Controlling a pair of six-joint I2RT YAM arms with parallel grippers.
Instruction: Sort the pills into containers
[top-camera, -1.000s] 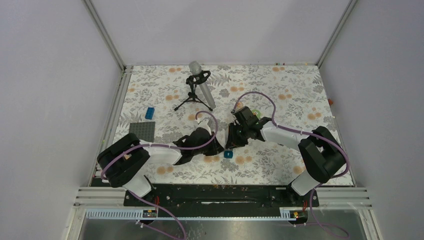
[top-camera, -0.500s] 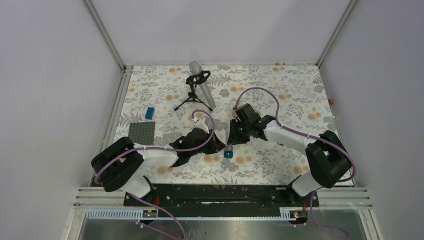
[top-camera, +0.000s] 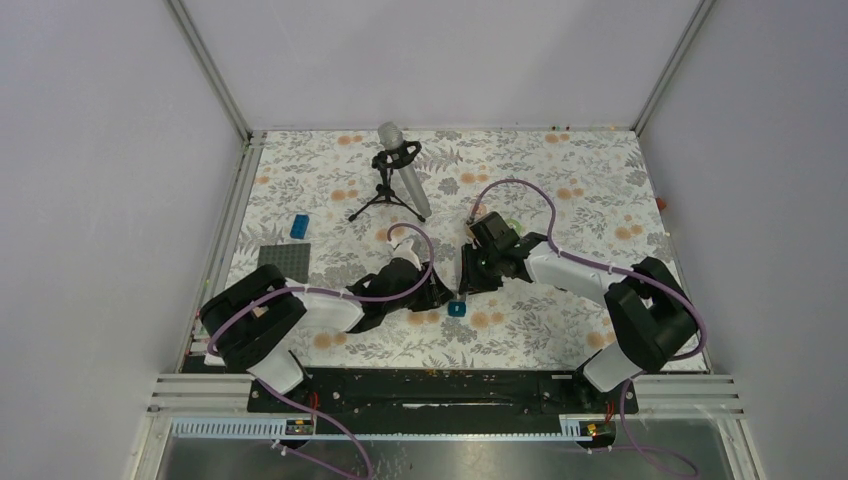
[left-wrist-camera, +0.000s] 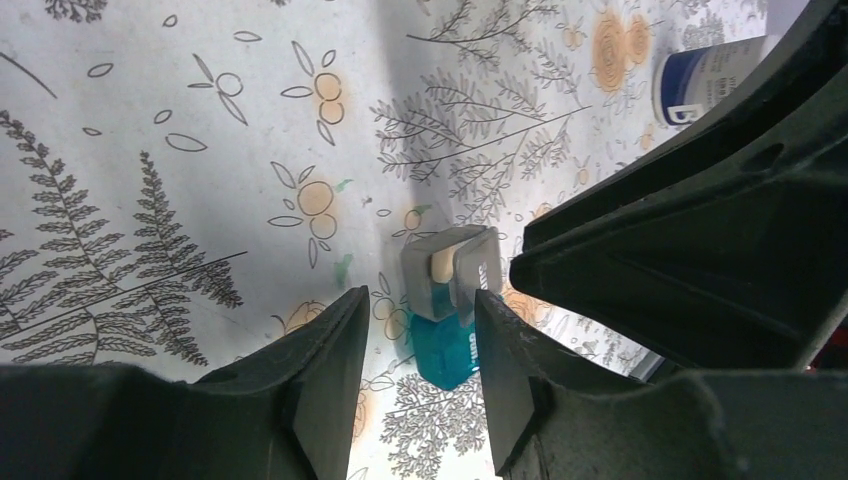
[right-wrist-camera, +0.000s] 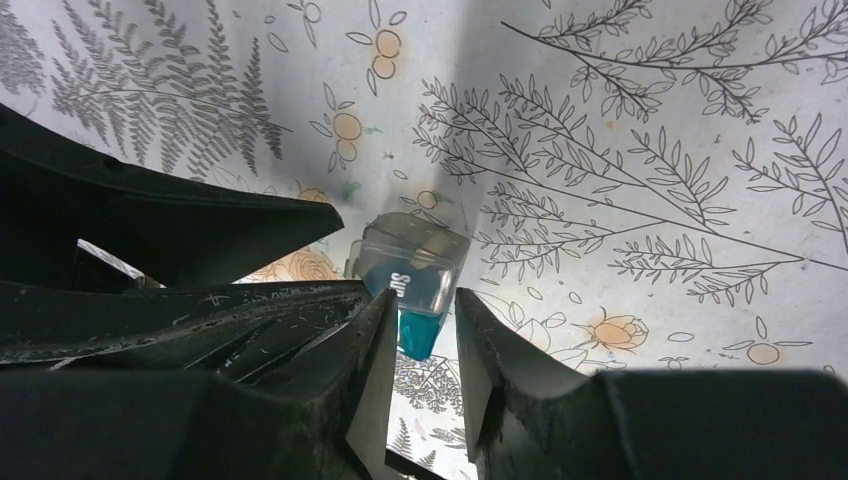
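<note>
Both jaws released at 1 pill box (left-wrist-camera: 450, 305)
The left jaws stand released, the right jaws parted narrowly, gripping nothing; the blue pill box lies on the table (top-camera: 560, 190) just beyond both, its clear lid raised over a pale pill (left-wrist-camera: 443, 265).

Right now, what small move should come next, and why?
Probably lower the right gripper around the blue pill container and close. It lies on the table, lid open, in line with that gripper's open fingers; the left gripper is open too, holding nothing.
</note>
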